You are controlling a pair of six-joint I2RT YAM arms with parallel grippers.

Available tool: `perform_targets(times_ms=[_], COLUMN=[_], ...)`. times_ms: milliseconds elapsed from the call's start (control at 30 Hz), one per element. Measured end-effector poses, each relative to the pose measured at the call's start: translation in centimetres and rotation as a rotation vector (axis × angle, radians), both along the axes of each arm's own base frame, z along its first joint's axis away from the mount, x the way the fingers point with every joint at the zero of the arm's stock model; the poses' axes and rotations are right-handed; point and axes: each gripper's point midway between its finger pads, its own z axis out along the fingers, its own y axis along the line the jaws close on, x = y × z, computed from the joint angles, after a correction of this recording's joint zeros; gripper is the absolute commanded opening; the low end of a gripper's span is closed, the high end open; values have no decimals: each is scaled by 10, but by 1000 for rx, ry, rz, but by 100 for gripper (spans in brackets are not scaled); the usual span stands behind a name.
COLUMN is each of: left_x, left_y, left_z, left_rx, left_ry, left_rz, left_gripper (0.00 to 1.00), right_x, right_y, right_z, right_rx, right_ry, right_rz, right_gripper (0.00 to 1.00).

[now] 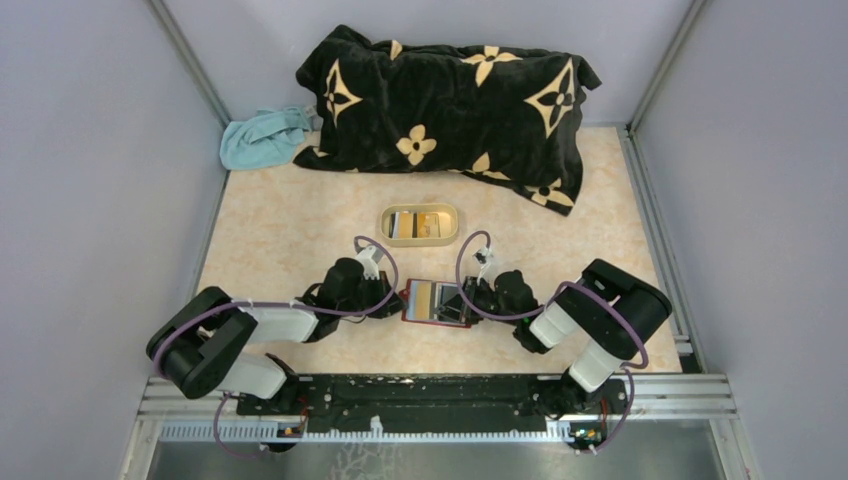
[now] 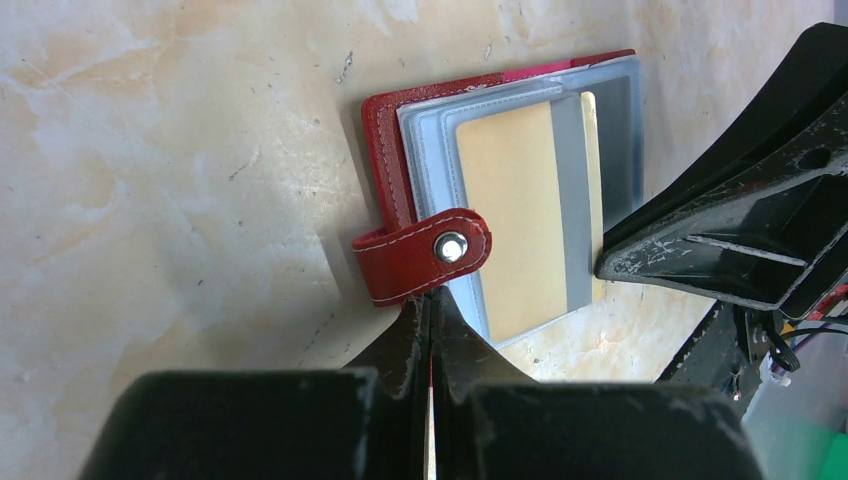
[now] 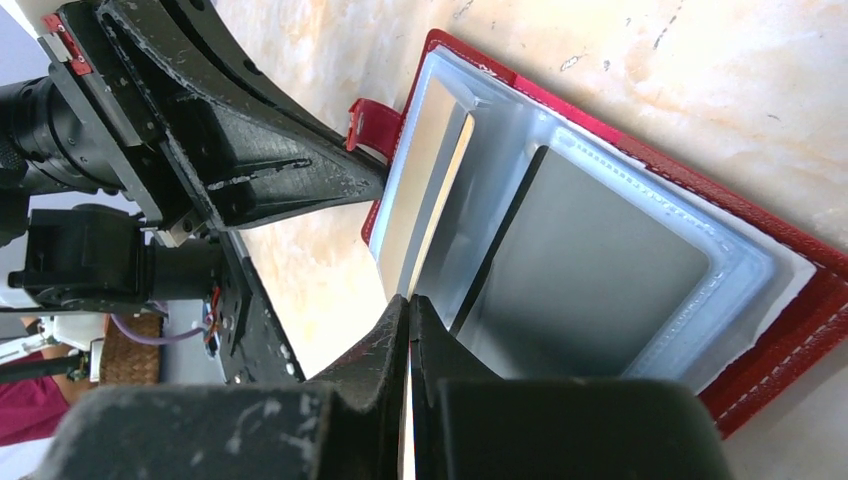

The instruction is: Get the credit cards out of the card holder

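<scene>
Top view, hidden: both arms bend inward over the wallet (image 1: pixel 436 302), so its left and right edges are covered and the fingertips are too small to make out.
Top view, wallet: it lies open on the table (image 1: pixel 270 230), between the left gripper (image 1: pixel 393 300) and the right gripper (image 1: pixel 468 300). Its wide side runs from one to the other, slightly tilted.
Top view, room: bare table separates the wallet from the tray (image 1: pixel 384 224), which holds cards (image 1: pixel 420 223). A blanket (image 1: pixel 450 100) and a blue cloth (image 1: pixel 262 138) lie side by side at the far wall.
Left wrist, pincer: the left fingers are pressed together, their tips just at the red tab (image 2: pixel 425 255). Whether they pinch anything cannot be told.
Left wrist, wallet: the red cover edge faces left. A tan card (image 2: pixel 510 220) sits in a clear sleeve, its long side running away from the camera, and the right gripper's tip is close to its right edge.
Left wrist, room: open table lies left of the wallet.
Right wrist, pincer: the right fingers are closed, tips meeting at the near edge of the sleeves. Whether they hold a card there is unclear.
Right wrist, wallet: a black card (image 3: pixel 590 270) lies flat in its sleeve. The next leaf stands tilted up, and the wallet's lower corner is cut off.
</scene>
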Motion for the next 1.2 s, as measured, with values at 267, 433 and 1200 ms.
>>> perform_targets(times_ms=[267,433,1200], left_x=[0,1,-1], left_y=[-1,-1,11], left_z=[0,0,23], left_rx=[-4,-7,27], left_ry=[-2,-1,-36], left_rz=[-2,-1,32], left_gripper=[0,0,89], right_x=[1,3,17], right_y=[-6,-14,-64], right_z=[1,6,57], right_rx=[-11,-48,-176], right_ry=[-5,-32,-208], right_rz=[-13,-29,-125], right_gripper=[0,0,0])
